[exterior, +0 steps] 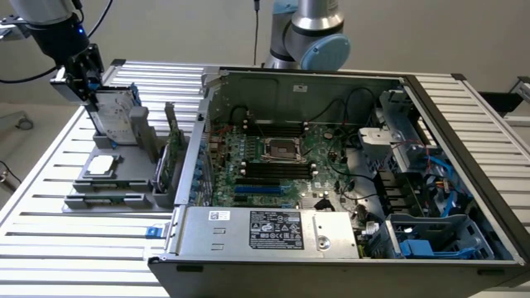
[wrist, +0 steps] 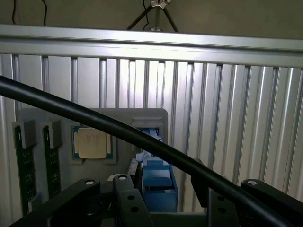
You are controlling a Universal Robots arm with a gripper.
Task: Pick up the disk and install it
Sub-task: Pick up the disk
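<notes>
Slatted table (exterior: 49, 248): pincer (exterior: 89, 93) at upright disk (exterior: 118, 112), grip unclear; wrist cam shows blue carrier (wrist: 158, 177).

We see a thick black cable (wrist: 94, 118) running slantwise across a ribbed metal table (wrist: 227, 118). Behind it lies a grey holder (wrist: 151, 116) with a square chip (wrist: 92, 143) flat in its pocket, and two dark memory sticks (wrist: 27, 165) in slots beside the chip. The disk (wrist: 158, 182), known by its blue carrier, sits at the holder between the black links of the gripper (wrist: 163, 208).
</notes>
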